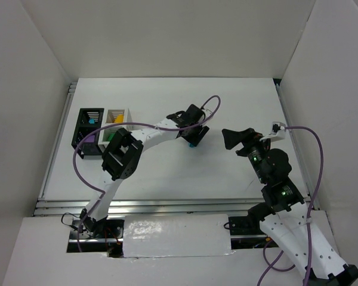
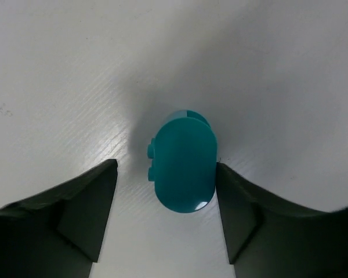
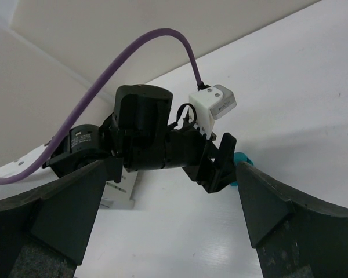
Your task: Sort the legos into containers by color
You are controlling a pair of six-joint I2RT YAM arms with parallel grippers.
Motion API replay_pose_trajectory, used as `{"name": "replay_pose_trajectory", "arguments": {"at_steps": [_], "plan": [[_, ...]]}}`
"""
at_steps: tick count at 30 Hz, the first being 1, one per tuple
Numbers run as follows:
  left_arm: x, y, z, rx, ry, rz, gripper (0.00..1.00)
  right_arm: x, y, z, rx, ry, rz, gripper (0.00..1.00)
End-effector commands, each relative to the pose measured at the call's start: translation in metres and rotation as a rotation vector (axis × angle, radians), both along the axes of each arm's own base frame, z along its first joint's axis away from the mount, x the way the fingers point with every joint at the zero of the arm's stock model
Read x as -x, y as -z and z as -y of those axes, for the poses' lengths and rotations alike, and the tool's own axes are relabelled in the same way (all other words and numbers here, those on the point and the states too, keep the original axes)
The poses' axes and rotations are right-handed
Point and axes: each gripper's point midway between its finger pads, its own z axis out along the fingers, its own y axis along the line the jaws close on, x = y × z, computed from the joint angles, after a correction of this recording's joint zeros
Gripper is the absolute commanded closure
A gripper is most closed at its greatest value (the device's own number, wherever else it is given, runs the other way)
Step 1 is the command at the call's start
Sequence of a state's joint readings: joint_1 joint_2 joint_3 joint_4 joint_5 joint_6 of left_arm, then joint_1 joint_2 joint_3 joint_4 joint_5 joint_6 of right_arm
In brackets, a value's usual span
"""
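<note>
Left gripper, jaws apart, around teal lego.

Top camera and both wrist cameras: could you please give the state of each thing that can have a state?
Left gripper: open, one finger on each side of the loose teal brick.
Loose teal brick: resting on the table, not clamped.
Right gripper: open, empty.
Black box: upright, teal piece and purple piece inside.
White box: upright, yellow piece and green piece inside.

left arm stands between right fingers and teal lego.
</note>
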State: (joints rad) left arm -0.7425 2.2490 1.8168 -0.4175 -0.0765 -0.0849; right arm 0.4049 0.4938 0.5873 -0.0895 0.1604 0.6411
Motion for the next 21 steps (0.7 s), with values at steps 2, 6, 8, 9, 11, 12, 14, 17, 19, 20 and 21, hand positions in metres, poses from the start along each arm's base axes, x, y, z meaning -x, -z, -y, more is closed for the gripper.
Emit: {"name": "replay_pose_trajectory", "arguments": {"at_steps": [2,6,8,9,11,12,14,17,19,20,21], "plan": [[-0.006,0.010,0.009,0.010,0.020,0.003,0.47,-0.001,-0.012,0.001,-0.001,0.001,0.053,0.00],[0.000,0.019,0.011,0.015,0.030,-0.031,0.59,-0.001,-0.011,0.002,0.003,0.006,0.051,0.00],[0.000,0.019,0.012,0.017,0.033,-0.034,0.79,-0.001,-0.010,0.002,0.004,0.006,0.048,0.00],[0.000,0.017,0.011,0.014,0.031,-0.034,0.95,-0.001,-0.010,0.002,0.004,0.006,0.048,0.00],[-0.004,0.011,0.007,0.012,0.005,-0.017,1.00,-0.002,-0.009,0.002,0.005,0.006,0.046,0.00],[-0.005,-0.001,0.006,0.020,0.001,-0.004,1.00,-0.002,-0.009,0.003,0.005,0.009,0.047,0.00],[-0.012,-0.032,-0.002,0.042,-0.042,0.052,1.00,-0.001,-0.009,0.003,0.007,0.012,0.046,0.00],[-0.029,-0.086,-0.024,0.105,-0.136,0.145,1.00,-0.001,-0.009,0.003,0.005,0.011,0.050,0.00],[-0.042,-0.115,-0.045,0.145,-0.202,0.181,1.00,-0.001,-0.008,0.002,0.007,0.007,0.046,0.00],[-0.044,-0.142,-0.057,0.171,-0.237,0.225,1.00,-0.002,-0.008,0.002,0.007,0.007,0.046,0.00],[-0.046,-0.156,-0.065,0.190,-0.255,0.242,1.00,-0.001,-0.008,0.002,0.007,0.007,0.044,0.00]]}}
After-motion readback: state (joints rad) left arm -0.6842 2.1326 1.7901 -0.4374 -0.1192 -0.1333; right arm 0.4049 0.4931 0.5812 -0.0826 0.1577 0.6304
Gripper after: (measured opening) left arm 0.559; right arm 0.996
